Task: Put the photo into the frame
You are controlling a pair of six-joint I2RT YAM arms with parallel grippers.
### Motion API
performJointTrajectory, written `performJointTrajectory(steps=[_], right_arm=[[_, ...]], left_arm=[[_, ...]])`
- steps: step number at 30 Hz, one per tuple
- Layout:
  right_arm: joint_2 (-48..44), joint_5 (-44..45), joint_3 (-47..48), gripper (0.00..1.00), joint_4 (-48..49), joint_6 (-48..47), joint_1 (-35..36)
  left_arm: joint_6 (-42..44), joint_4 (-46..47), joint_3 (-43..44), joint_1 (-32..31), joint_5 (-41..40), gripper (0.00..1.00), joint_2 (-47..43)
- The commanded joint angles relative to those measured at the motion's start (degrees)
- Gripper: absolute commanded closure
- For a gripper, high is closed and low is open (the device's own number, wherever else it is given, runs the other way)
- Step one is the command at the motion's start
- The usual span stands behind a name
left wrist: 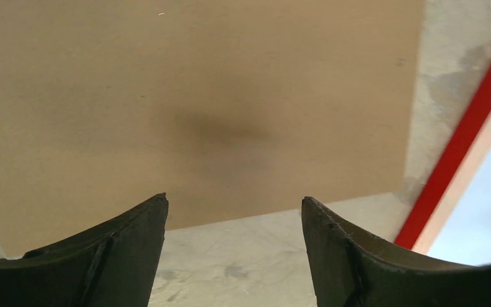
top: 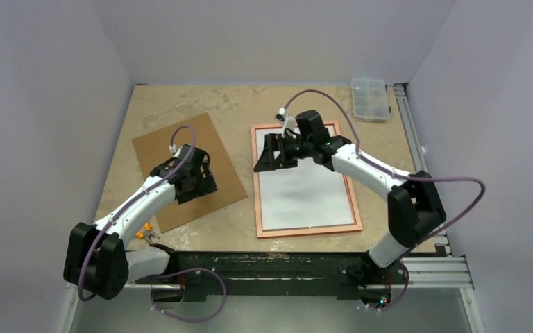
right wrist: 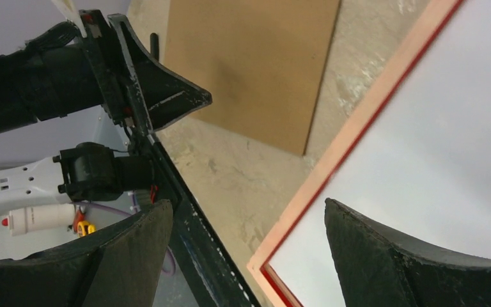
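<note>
While left gripper [left wrist: 233,201] and right gripper [right wrist: 248,204] stand wide, empty, the photo [top: 305,194] already lies in the frame [top: 255,194].

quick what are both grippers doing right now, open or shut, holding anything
left gripper: open, holding nothing
right gripper: open, holding nothing

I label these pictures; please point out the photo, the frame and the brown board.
photo [top: 305,198]: top view, white back's middle.
frame [top: 309,231]: top view, near copper edge.
brown board [top: 154,151]: top view, bare far-left corner.

pale walls [top: 35,104], beige marbled tabletop [top: 236,104]
</note>
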Motion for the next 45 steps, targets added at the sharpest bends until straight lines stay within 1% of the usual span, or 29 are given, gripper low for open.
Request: performJointTrajectory(steps=[1,3,5,7,10,12,13,15,18,22,25,33,36,38,39,41,43,45], right_arm=[[6.68,2.83,8.71,0.12,-1.12,-0.79,4.33],[10.80,4.08,13.10,0.12,-2.24,-0.91,6.00],[14.96,5.47,18.02,0.12,-4.42,-1.62,7.48],[19.00,7.67,22.95,0.12,-6.65,-2.09,8.71],[24.33,11.83,28.71,0.12,-9.85,-2.77,10.02],[27.32,13.95,32.08,0.12,-11.26,-3.04,10.63],[28.86,15.27,33.55,0.12,-12.08,-3.13,11.01],[32.62,18.94,37.39,0.12,-14.89,-3.56,11.63],[37.33,23.50,42.66,0.12,-19.42,-4.13,12.20],[40.77,24.00,44.45,0.12,-20.24,-3.77,12.21],[42.12,23.04,44.08,0.13,-19.20,-2.92,12.26],[45.37,19.54,45.09,0.14,-17.02,0.17,12.30],[46.12,16.94,44.68,0.14,-15.24,1.54,12.30],[46.51,15.43,44.73,0.15,-14.55,2.30,12.35],[46.77,14.73,44.75,0.15,-14.22,2.68,12.35],[46.99,13.20,44.64,0.15,-13.26,3.45,12.32],[47.34,11.35,44.58,0.15,-12.07,4.31,12.39],[47.64,9.46,44.67,0.16,-10.81,5.53,12.43]], left_arm=[[-1.15,1.25,-3.81,7.16,4.63,0.26,-3.41],[-1.27,2.19,-5.75,11.13,7.06,0.26,-5.48],[-1.52,2.87,-7.28,16.07,9.79,0.20,-7.53],[-1.60,2.31,-7.17,19.41,10.49,0.15,-8.96],[-1.87,-0.57,-4.89,22.24,7.90,0.09,-9.75],[-1.96,-2.59,-2.46,23.31,4.67,0.08,-9.27],[-1.86,-3.34,-1.34,24.73,3.24,0.07,-8.77],[-1.47,-5.00,1.33,27.43,-0.34,0.02,-7.09],[-0.24,-6.84,5.14,32.40,-3.40,0.00,-3.41],[2.33,-3.51,6.46,40.16,1.26,0.00,1.68],[3.59,-0.69,8.16,44.24,4.70,0.00,7.25],[5.46,-0.75,18.90,46.51,6.90,0.01,23.23],[6.06,-1.73,22.11,46.78,9.64,0.02,29.04],[6.25,-2.52,23.81,46.82,13.25,0.04,32.62],[6.57,-3.08,24.69,46.82,14.58,0.06,33.78],[6.92,-2.21,24.87,46.73,16.77,0.06,33.99],[7.41,-2.90,25.75,46.66,19.52,0.06,34.57],[8.48,-4.14,27.13,46.42,20.65,0.07,35.59]])
